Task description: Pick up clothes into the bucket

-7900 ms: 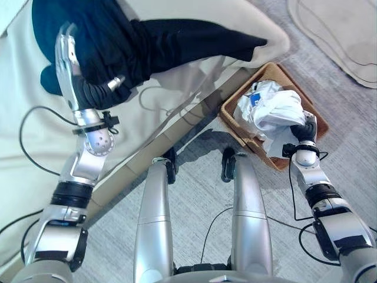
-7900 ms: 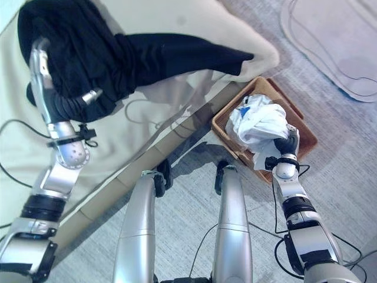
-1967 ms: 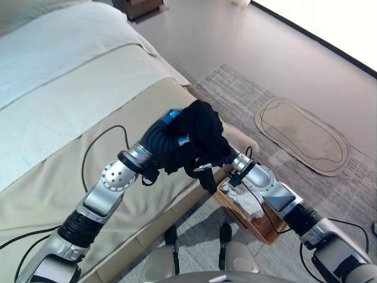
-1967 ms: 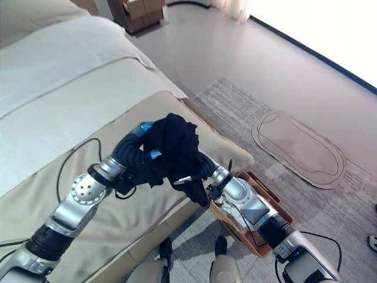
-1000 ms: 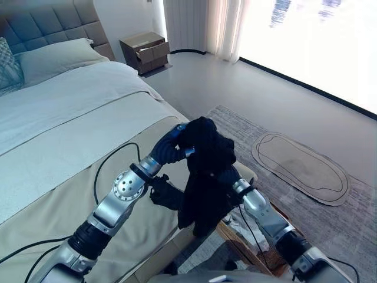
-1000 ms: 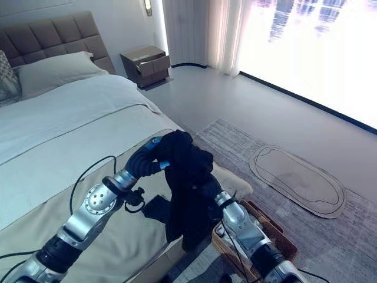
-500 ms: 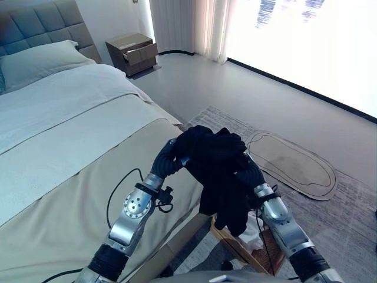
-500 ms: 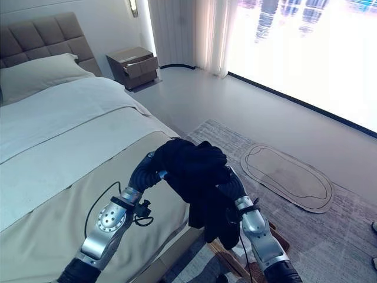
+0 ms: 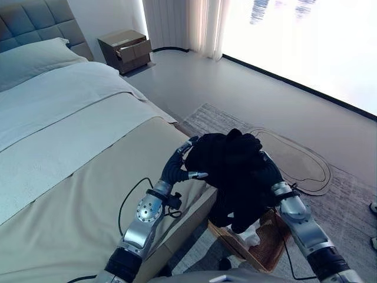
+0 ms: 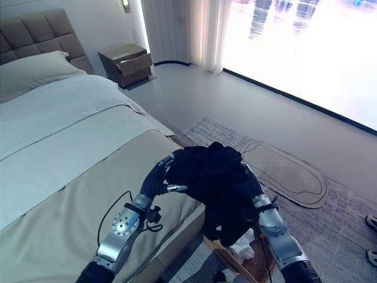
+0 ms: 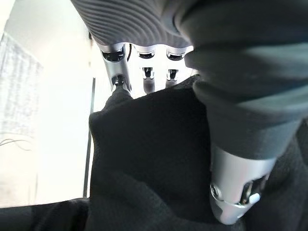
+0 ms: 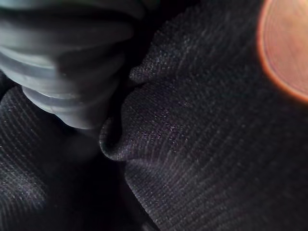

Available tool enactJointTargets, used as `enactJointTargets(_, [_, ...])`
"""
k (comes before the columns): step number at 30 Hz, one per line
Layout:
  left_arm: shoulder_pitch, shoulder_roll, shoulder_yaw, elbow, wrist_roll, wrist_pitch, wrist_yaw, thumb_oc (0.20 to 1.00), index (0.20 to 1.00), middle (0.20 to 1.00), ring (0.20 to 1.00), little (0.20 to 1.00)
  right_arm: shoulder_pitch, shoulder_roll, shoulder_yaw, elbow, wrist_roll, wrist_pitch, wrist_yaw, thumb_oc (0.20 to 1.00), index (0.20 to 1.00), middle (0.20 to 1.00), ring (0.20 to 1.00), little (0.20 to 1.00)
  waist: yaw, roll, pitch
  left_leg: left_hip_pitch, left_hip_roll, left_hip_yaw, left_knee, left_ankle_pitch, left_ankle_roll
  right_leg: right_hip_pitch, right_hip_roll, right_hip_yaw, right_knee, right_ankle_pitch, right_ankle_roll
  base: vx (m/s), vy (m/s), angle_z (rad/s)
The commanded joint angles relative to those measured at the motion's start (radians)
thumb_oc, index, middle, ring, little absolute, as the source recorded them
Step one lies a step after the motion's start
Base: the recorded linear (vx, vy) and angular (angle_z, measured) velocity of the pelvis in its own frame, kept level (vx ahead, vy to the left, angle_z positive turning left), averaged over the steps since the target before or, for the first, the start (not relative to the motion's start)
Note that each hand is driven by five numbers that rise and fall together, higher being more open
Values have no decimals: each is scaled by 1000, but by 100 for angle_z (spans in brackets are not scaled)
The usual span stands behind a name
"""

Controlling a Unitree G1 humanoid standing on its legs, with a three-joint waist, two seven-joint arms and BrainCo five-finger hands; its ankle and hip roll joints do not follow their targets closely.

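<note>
Centrally, low in the head views, a bunched black garment (image 9: pixel 234 171) hangs between both hands, above a brown wicker basket (image 9: pixel 268 250) at the lower right that already holds white cloth (image 9: pixel 245 236). The left hand (image 9: pixel 182 162) touches the garment's left side with partly curled fingers (image 11: pixel 117 67). The right hand (image 10: pixel 252 187) is buried in the fabric and grips it. A beige bed (image 9: pixel 65 177) fills the left — grey floor, a patterned rug (image 9: pixel 347 200) and an oval mat (image 9: pixel 306 165) lie right, a wooden nightstand (image 9: pixel 122 50) at top.

Black garment (image 9: pixel 235 171) bunched between both hands, above basket (image 9: pixel 259 250)
</note>
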Motion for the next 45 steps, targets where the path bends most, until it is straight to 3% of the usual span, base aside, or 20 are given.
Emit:
enactJointTargets(1, [122, 205, 258, 90, -56, -26, 60, 1000, 1000, 1000, 1000, 1000, -126, -198, -430, 130, 154, -18, -247, 200, 200, 200, 200, 200, 3, -55, 12, -40, 6, -13, 119, -91, 0, -111, -93, 2, 115, 44, 50, -107, 14, 0])
enactJointTargets(5, [117, 211, 269, 91, -84, -43, 69, 1000, 1000, 1000, 1000, 1000, -180, -242, -404, 170, 116, -7, -265, 200, 200, 200, 200, 200, 6, -50, 66, -87, -1, -16, 172, -106, 7, -164, -104, 15, 174, 31, 47, -139, 16, -3])
enactJointTargets(11, [96, 149, 317, 75, -294, -86, 68, 1000, 1000, 1000, 1000, 1000, -248, -235, -377, 204, 82, -16, -310, 200, 200, 200, 200, 200, 18, -46, 185, -254, -15, -18, 391, -168, 15, -302, -120, 47, 325, -4, 31, -151, -6, -6])
enactJointTargets(17, [90, 125, 337, 74, -338, -100, 83, 1000, 1000, 1000, 1000, 1000, -252, -179, -410, 205, 131, -60, -329, 200, 200, 200, 200, 200, 17, -33, 208, -381, -9, -33, 508, -196, 16, -416, -122, 54, 428, -34, 18, -86, -43, 3])
enactJointTargets(23, [61, 118, 324, 122, -307, -113, 129, 1000, 1000, 1000, 1000, 1000, -279, -167, -392, 240, 109, -56, -364, 200, 200, 200, 200, 200, 21, -31, 202, -385, -11, -28, 484, -188, 17, -439, -122, 59, 420, -28, 18, -9, -6, 1])
enactJointTargets(24, [52, 61, 318, 166, -468, -98, 98, 1000, 1000, 1000, 1000, 1000, -295, -158, -389, 250, 114, -57, -377, 200, 200, 200, 200, 200, 23, -30, 203, -377, -9, -26, 475, -191, 17, -439, -119, 62, 416, -31, 19, 0, 0, 0])
enactJointTargets(25, [50, 62, 320, 168, -472, -99, 94, 1000, 1000, 1000, 1000, 1000, -297, -159, -388, 250, 114, -57, -378, 200, 200, 200, 200, 200, 22, -31, 202, -379, -11, -26, 470, -183, 17, -441, -121, 62, 411, -24, 19, -8, -9, -3])
enactJointTargets(26, [44, 23, 318, 174, -602, -82, 61, 1000, 1000, 1000, 1000, 1000, -304, -153, -384, 252, 113, -53, -386, 200, 200, 200, 200, 200, 20, -31, 201, -376, -13, -26, 454, -175, 17, -439, -121, 62, 400, -19, 20, -8, -8, -3])
enactJointTargets(32, [56, -7, 275, 141, -805, -44, -52, 1000, 1000, 1000, 1000, 1000, -330, -141, -377, 276, 100, -45, -410, 200, 200, 200, 200, 200, 18, -27, 200, -348, -16, -37, 393, -150, 15, -415, -121, 53, 356, 0, 24, 8, -4, 1])
enactJointTargets(38, [45, -12, 263, 107, -811, -69, -24, 1000, 1000, 1000, 1000, 1000, -335, -130, -370, 288, 82, -37, -433, 200, 200, 200, 200, 200, 19, -27, 195, -336, -19, -51, 356, -129, 13, -400, -120, 44, 331, 7, 23, 3, -22, 7])
enactJointTargets(45, [48, 44, 261, 56, -646, -103, 4, 1000, 1000, 1000, 1000, 1000, -358, -170, -359, 341, 31, -31, -453, 200, 200, 200, 200, 200, 29, -24, 213, -374, -22, -61, 373, -127, 14, -426, -121, 35, 341, 10, 20, -41, -17, 5])
